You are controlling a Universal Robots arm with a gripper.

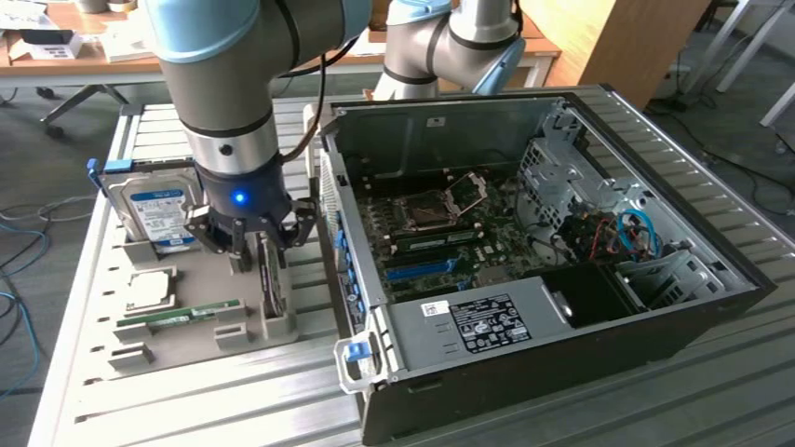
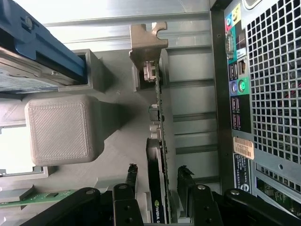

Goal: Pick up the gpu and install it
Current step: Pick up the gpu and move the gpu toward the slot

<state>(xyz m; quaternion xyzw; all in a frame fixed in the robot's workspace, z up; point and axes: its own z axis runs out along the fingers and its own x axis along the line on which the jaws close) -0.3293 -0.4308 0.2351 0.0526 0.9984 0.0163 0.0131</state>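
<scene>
Wrist view: gpu (image 2: 156,136) stands edge-up in its gray holder (image 2: 117,127), so the part-open gripper (image 2: 158,167) straddles it, holding nothing. Exterior view: computer case (image 1: 559,233) at its three o'clock.

Grey floor (image 1: 44,163), wooden desk (image 1: 89,59) (cluttered) behind.

We see the holder (image 1: 205,279) lying on the slatted table (image 1: 186,400), at the exterior view's left of the open computer case (image 1: 410,121). The hard drive (image 1: 155,212) stands at the holder's far end. The RAM stick (image 1: 174,318) lies nearer the camera. Between these and the case, the gpu (image 1: 271,284) (image 2: 156,141) stands on edge in its slot. The gripper (image 1: 264,247) (image 2: 158,168) sits above it, its spread fingers (image 2: 184,172) on either side of the card, apart from it. Inside the case lies the motherboard (image 1: 435,223).
</scene>
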